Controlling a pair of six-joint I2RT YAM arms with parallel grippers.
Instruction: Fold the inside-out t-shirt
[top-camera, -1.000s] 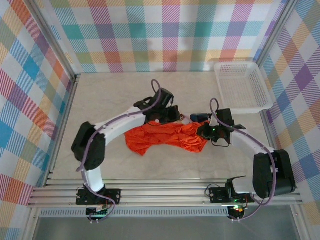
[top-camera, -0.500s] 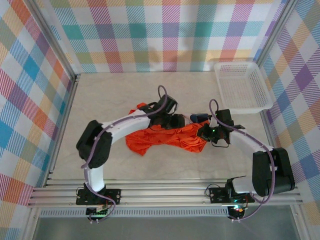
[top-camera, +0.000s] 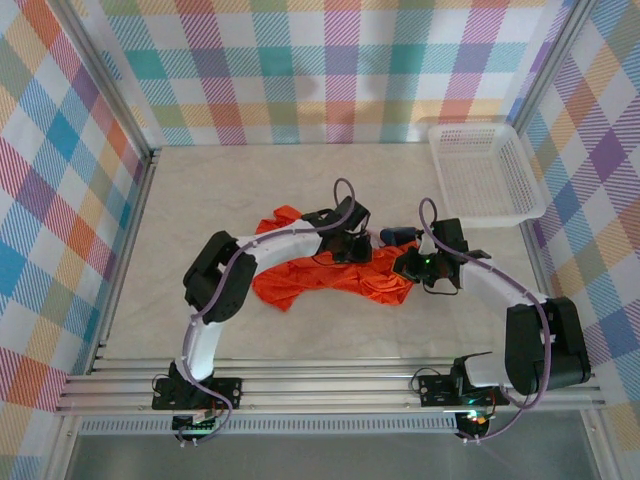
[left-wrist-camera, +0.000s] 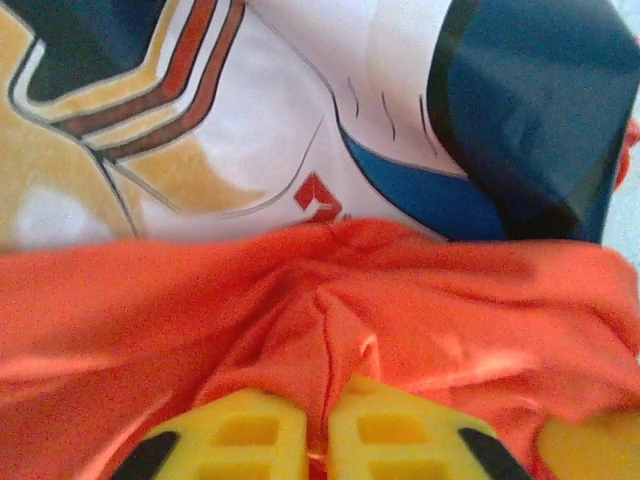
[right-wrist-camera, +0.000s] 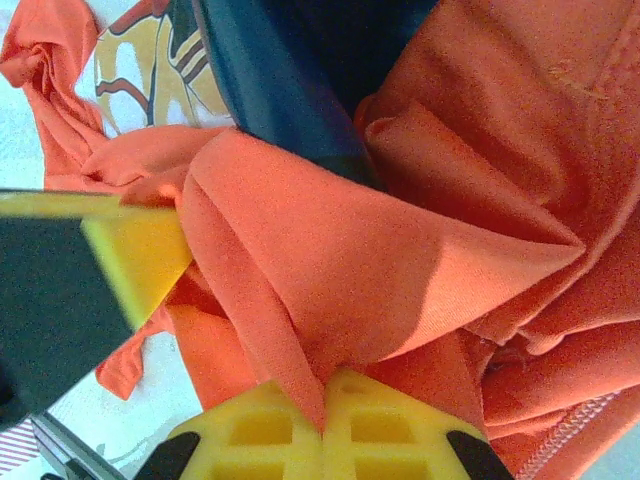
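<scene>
The inside-out t-shirt (top-camera: 300, 283) lies crumpled in the middle of the table, bright orange-red. My left gripper (top-camera: 352, 246) is down on its back edge, and my right gripper (top-camera: 406, 266) is at its right end, a short way apart. In the left wrist view the yellow fingers (left-wrist-camera: 250, 440) are shut on a raised fold of orange cloth (left-wrist-camera: 450, 300), just below a white, yellow and dark blue print (left-wrist-camera: 200, 150). My right gripper (right-wrist-camera: 325, 425) is shut on another pinched fold of the shirt (right-wrist-camera: 400, 250).
A white mesh basket (top-camera: 485, 170) stands at the back right corner. Checked walls enclose the pale table (top-camera: 200, 200) on three sides. The two arms curve in from the near rail towards the shirt.
My left gripper moved down towards the cloth, let go briefly and shut again on the cloth. An orange flap now shows behind the left arm. The right arm has not moved.
</scene>
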